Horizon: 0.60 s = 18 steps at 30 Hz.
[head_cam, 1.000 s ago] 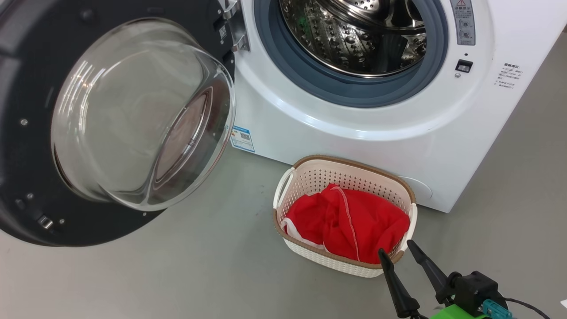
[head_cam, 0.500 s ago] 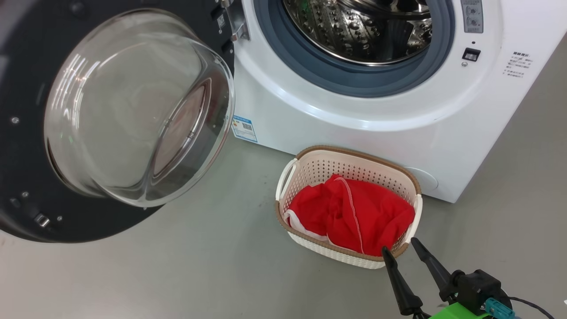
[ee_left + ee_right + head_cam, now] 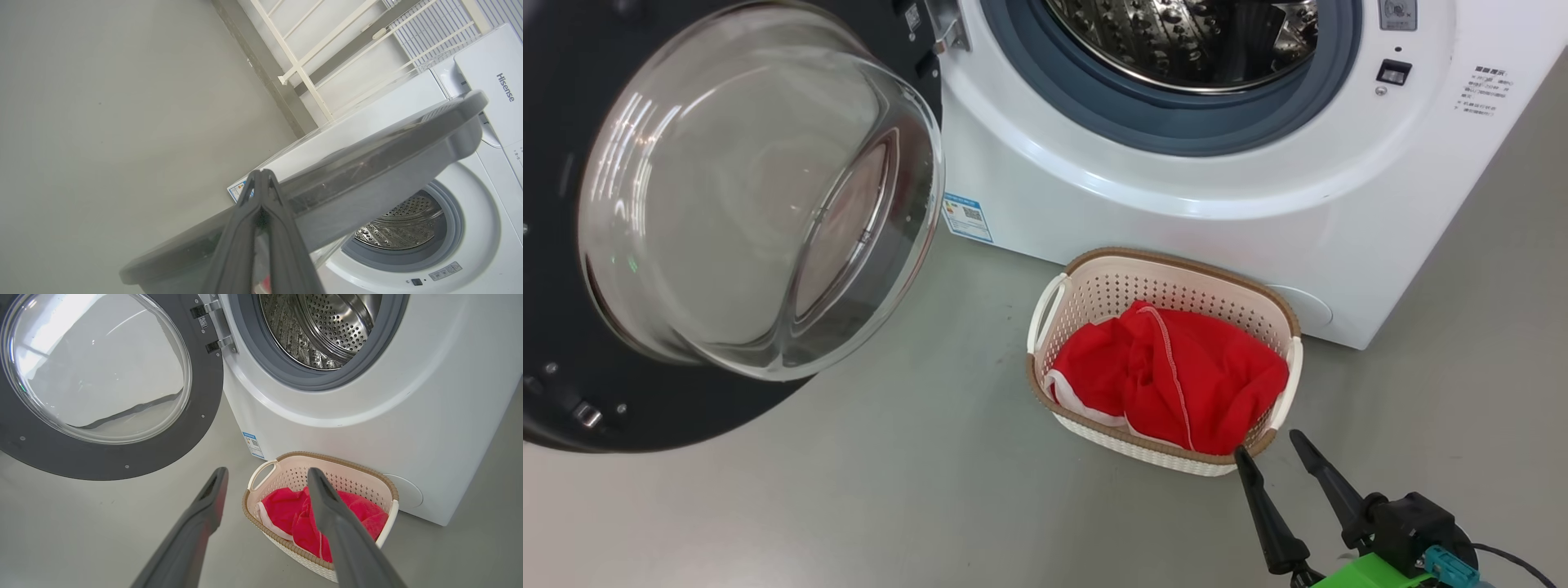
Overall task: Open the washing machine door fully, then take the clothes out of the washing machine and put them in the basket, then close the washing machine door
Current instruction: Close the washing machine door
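Note:
The washing machine (image 3: 1176, 196) stands with its steel drum (image 3: 1184, 41) showing no clothes inside. The washing machine door (image 3: 686, 416) hangs swung open at the left, its glass bowl (image 3: 752, 188) bulging toward me. The red clothes (image 3: 1176, 376) lie in the cream basket (image 3: 1168, 263) on the floor before the machine. My right gripper (image 3: 1267, 443) hovers open and empty just at the basket's near right corner. In the left wrist view my left gripper (image 3: 261, 175) is shut and empty, by the outer edge of the door (image 3: 367, 163); contact is unclear. The right wrist view looks over the basket (image 3: 367, 473) and the clothes (image 3: 282, 506).
Grey floor (image 3: 890, 506) spreads between the open door and the basket. A small blue label (image 3: 968, 217) sits low on the machine's front. A white metal rack (image 3: 310, 53) stands against the wall behind the machine.
The head camera has moved, so the machine, door and basket sit higher in its view. The right gripper stays open beside the basket, and the clothes lie as before.

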{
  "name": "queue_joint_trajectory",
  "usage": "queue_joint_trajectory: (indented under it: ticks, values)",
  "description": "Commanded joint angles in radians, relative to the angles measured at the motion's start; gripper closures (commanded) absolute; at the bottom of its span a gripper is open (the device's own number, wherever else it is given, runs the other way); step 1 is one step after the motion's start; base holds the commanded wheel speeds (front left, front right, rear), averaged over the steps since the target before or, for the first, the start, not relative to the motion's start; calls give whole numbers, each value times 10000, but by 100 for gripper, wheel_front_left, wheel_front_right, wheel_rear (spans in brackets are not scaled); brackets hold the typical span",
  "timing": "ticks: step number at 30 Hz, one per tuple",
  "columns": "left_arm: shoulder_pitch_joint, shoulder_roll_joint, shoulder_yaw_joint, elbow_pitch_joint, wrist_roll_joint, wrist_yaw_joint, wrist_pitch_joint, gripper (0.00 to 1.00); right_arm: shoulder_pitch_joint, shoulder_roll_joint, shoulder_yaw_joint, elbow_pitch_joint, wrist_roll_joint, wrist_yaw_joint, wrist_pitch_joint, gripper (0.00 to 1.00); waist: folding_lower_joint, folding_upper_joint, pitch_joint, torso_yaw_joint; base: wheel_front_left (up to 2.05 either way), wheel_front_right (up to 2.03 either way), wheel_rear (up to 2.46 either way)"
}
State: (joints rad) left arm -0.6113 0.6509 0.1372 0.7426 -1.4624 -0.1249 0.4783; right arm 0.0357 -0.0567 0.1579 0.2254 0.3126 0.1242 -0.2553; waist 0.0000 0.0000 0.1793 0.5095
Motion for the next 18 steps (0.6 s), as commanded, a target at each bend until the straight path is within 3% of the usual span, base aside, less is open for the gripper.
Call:
queue_joint_trajectory:
  ticks: [1,18]
  values:
    - [42,707,247,-368,-134,-57,149,100,-345,-2,204,-269,-131,65,-65,0,0,0,46,-47,0,0,0]
    - [981,737,-15,-2563,-1111,-57,1354,100,-187,37,-38,-355,-42,65,-65,0,0,0,-398,-200,0,0,0]
